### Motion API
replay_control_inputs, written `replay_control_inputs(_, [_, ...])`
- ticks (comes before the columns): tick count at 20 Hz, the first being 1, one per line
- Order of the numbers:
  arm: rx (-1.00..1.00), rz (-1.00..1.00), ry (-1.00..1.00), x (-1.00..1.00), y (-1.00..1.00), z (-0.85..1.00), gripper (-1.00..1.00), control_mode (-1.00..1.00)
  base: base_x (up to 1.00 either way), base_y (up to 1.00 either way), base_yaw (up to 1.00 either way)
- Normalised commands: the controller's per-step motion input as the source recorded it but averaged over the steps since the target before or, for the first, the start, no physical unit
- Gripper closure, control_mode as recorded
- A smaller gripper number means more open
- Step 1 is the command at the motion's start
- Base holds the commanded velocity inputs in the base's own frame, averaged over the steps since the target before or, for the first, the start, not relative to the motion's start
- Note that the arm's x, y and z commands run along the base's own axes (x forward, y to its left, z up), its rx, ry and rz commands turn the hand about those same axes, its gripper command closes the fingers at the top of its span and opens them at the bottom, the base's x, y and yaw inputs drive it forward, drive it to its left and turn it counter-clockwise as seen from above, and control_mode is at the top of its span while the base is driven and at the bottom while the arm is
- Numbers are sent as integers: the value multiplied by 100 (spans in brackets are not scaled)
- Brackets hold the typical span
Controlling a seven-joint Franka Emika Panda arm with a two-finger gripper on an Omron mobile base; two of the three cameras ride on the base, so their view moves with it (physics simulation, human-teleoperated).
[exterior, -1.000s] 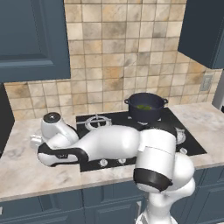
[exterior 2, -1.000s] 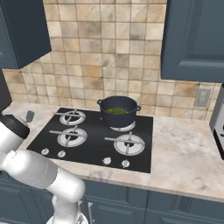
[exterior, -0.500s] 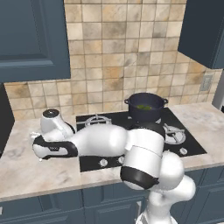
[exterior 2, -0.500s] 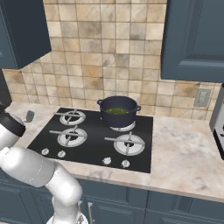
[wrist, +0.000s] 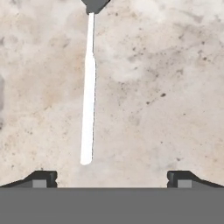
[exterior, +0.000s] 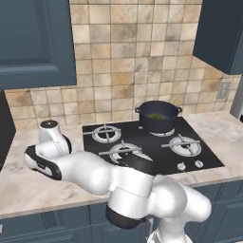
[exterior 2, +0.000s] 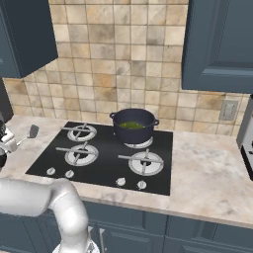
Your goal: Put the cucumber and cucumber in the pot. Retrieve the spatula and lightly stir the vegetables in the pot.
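The spatula (wrist: 89,100) lies flat on the worktop (wrist: 166,87), directly ahead of the end effector (wrist: 111,177). In the hand view its pale handle runs from just ahead of the left fingertip (wrist: 41,178) straight away toward the top edge, where the dark grey head is cut off. The handle sits nearer the left fingertip than the right one, off the midline between them. The end effector is spread wide, its 2 fingertips well apart, and it has hold of nothing; neither tip touches the handle.

In the right base view the spatula (exterior 2: 30,134) rests on the worktop (exterior 2: 207,168) beside the left edge of the hob (exterior 2: 106,155), head toward the tiled wall (exterior 2: 118,64).

The pot (exterior: 158,116) stands on the rear right burner of the hob (exterior: 152,147), well away from the end effector, across the hob from it. Green shows inside the pot (exterior 2: 134,125); I cannot tell whether it is 1 cucumber or 2.

The arm (exterior: 90,173) reaches low and far to the robot's left over the worktop (exterior: 28,185).
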Motion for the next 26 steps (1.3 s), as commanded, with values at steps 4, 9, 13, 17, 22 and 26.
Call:
replay_control_inputs(4, [-5, 0, 0, 16, 18, -14, -100, -100, 0, 0, 0])
replay_control_inputs(9, [-8, 0, 0, 4, 15, -24, -100, -100, 0, 0, 0])
replay_control_inputs(13, [-7, 0, 0, 2, 7, -30, -100, -100, 0, 0, 0])
replay_control_inputs(17, [-3, 0, 0, 13, 2, -24, -100, -100, 0, 0, 0])
replay_control_inputs(22, [0, 0, 0, 15, 0, -17, -100, -100, 0, 0, 0])
replay_control_inputs(26, [0, 0, 0, 14, 0, -18, -100, -100, 0, 0, 0])
